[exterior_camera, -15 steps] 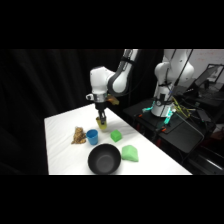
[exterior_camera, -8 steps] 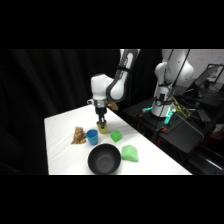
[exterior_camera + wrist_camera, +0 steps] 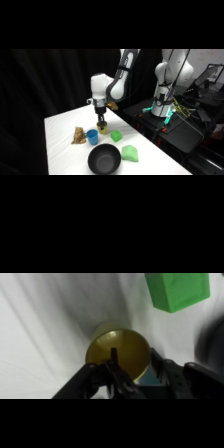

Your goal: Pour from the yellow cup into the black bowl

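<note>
Although the white table (image 3: 60, 145) carries several things, the widest of them is the black bowl (image 3: 104, 160), which sits near the table's front edge, empty as far as the side view shows, and looks heavy and stable enough to take a pour without sliding. Next in size come the green tipped cup (image 3: 131, 152) just beside the bowl, the blue cup (image 3: 92, 136), a small green block (image 3: 116, 135) and a brownish heap (image 3: 78, 135) to the far side of the blue cup. The yellow cup (image 3: 118, 353) stands upright behind the blue cup, and the gripper (image 3: 131, 367) is down on it from above. In the wrist view one finger reaches inside the cup's mouth and the other stands outside the near wall, so the jaws straddle the rim; whether they already pinch the wall I cannot tell. The cup seems small, light, thin-walled and smooth, likely stiff plastic, so a rim pinch is a sensible hold, but it may pivot or slip as it tilts; firm pressure and a slow tip over the bowl would be wise.
</note>
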Tool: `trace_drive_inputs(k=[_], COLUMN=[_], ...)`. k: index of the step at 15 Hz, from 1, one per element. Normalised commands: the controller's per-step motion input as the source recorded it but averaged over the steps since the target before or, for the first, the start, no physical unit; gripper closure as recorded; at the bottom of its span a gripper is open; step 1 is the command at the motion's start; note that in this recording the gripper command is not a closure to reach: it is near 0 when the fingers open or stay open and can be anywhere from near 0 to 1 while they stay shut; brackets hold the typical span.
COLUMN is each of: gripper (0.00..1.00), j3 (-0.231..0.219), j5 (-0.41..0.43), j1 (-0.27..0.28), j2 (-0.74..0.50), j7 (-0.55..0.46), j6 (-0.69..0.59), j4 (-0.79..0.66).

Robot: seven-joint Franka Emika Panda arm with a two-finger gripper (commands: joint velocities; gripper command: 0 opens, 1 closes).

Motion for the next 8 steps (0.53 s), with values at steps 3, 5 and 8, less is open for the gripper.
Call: trace_drive_inputs(k=[3,5,8], gripper=[0.0,0.0,0.0], j3=[-0.149,-0.122,-0.179], j5=[-0.246,-0.209,-0.328], j1=[0.163,0.144,0.195], j2=[-0.3,-0.57,-0.71], j7=[0.26,0.21,0.36], j6=[-0.12,-0.21,-0.4], j4=[-0.11,-0.22,-0.22])
